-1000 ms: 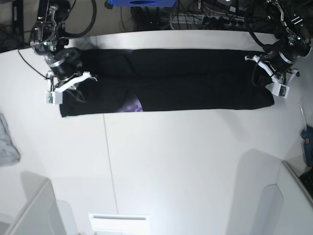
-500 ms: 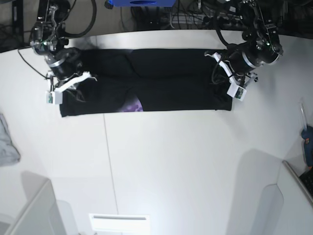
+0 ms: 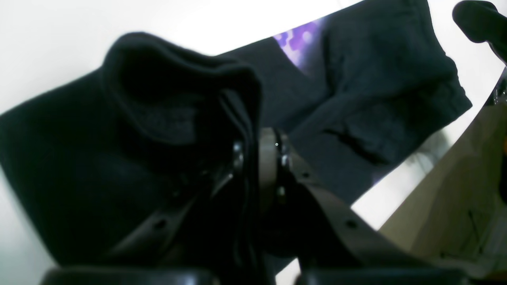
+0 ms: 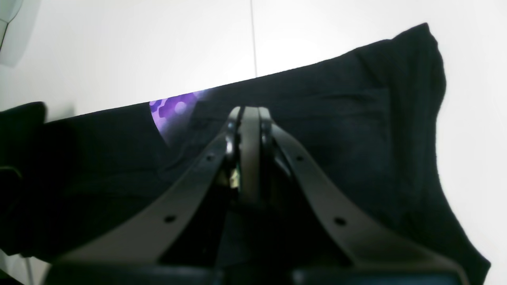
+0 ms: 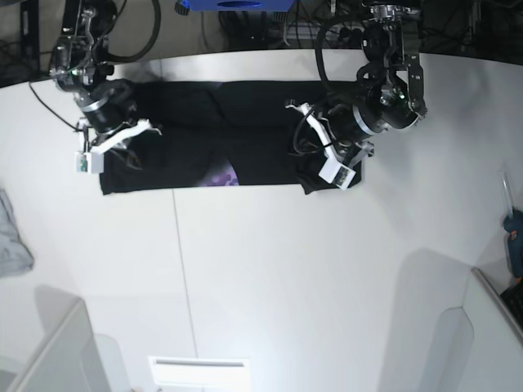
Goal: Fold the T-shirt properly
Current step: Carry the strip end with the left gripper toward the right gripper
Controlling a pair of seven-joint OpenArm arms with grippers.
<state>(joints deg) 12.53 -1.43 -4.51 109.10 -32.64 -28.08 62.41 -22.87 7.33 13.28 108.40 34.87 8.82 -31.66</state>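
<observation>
The black T-shirt (image 5: pixel 237 122) lies as a long strip across the far part of the white table (image 5: pixel 286 269), with a patch of purple print (image 5: pixel 221 176) at its near edge. In the base view my left gripper (image 5: pixel 309 151) is at the strip's right end. The left wrist view shows that gripper (image 3: pixel 257 146) shut on a bunched fold of the T-shirt (image 3: pixel 178 99), lifted over the flat part. My right gripper (image 5: pixel 145 131) rests on the strip's left end. In its wrist view the right gripper (image 4: pixel 245 114) is shut, tips down against the T-shirt (image 4: pixel 356 138).
A small grey cloth (image 5: pixel 12 237) lies at the table's left edge. White bins stand at the front left (image 5: pixel 57 351) and front right (image 5: pixel 490 335). A blue object (image 5: pixel 515 237) sits at the right edge. Cables run behind the table's far edge.
My left gripper has carried the T-shirt's right end leftward, from the far right to just right of the middle, so the strip is much shorter. The right arm has not moved.
</observation>
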